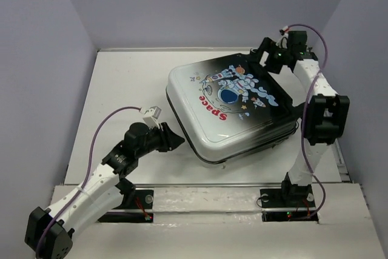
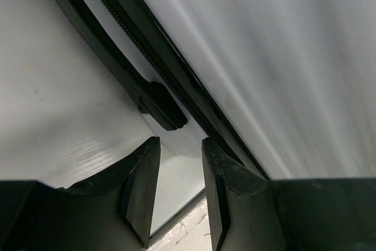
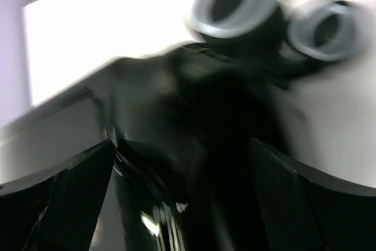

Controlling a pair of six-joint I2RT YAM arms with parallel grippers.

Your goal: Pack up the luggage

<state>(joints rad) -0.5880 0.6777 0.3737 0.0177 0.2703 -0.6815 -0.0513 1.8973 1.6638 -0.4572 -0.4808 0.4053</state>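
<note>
Luggage [image 1: 230, 113]: you will find it lying flat on the table [image 1: 121, 89], right of centre, printed shell up and set at an angle. The lid is down over the base.
Left gripper [image 1: 176, 142]: at the luggage's near-left corner. Its fingers are narrowly parted with nothing between them, and the zipper track [image 2: 158, 57] is just ahead.
Right gripper [image 1: 262, 59]: at the far-right corner, below the wheels [image 3: 235, 1]. Its fingers are spread wide. Your wrist view is blurred, so contact cannot be judged.

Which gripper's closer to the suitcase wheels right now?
Right. The right gripper is open at the far right corner of the suitcase, with the wheels just beyond its fingers. The left gripper is at the near left edge, away from the wheels.
</note>
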